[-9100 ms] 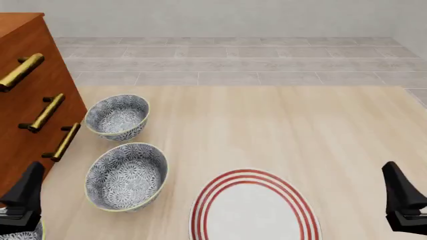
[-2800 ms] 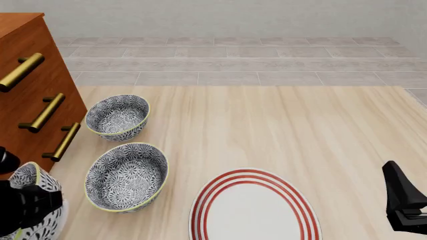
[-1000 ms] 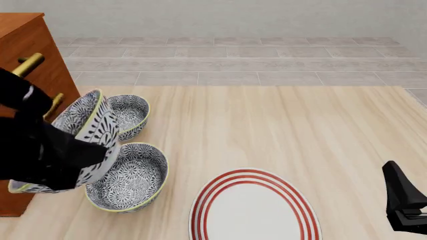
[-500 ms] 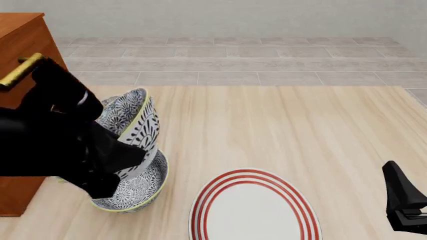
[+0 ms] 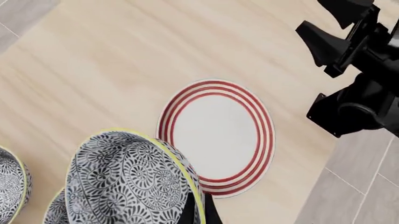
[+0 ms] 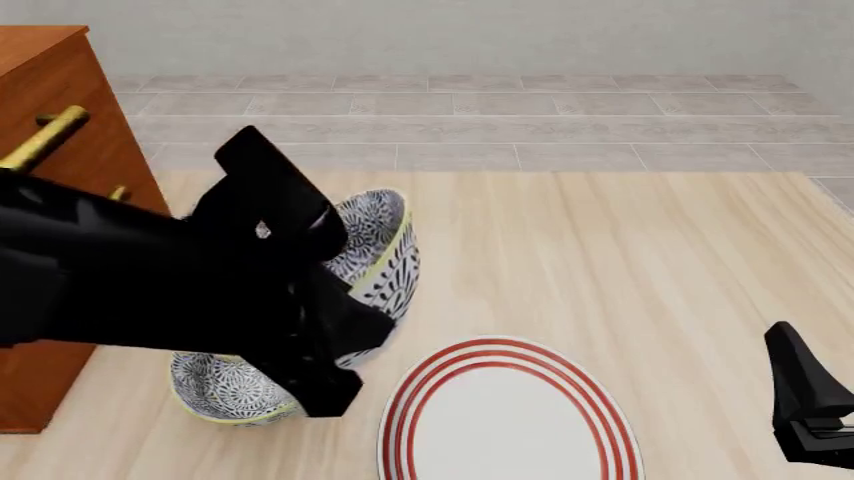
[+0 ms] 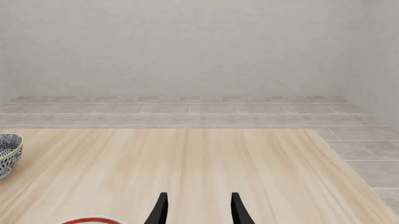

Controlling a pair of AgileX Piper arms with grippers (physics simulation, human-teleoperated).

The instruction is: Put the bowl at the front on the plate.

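Note:
My left gripper (image 6: 350,318) is shut on the rim of the bowl (image 6: 384,248), a white bowl with a dark leaf pattern and a yellow-green rim. It holds the bowl tilted in the air, left of and above the plate (image 6: 507,410). In the left wrist view the bowl (image 5: 124,177) fills the near corner, pinched by the gripper (image 5: 198,212), and the red-ringed plate (image 5: 215,135) lies bare beyond it. My right gripper (image 6: 805,395) rests open at the table's front right, and in its own view the gripper (image 7: 198,212) holds nothing.
A second patterned bowl (image 6: 227,390) sits on the table under my left arm. Another bowl (image 5: 9,186) shows at the left wrist view's edge. A brown drawer cabinet (image 6: 54,80) with brass handles stands at the left. The right arm (image 5: 355,60) crosses the left wrist view.
My left arm has carried the tilted bowl to the right, from beside the cabinet past the other bowls and closer to the plate. The right arm has not moved.

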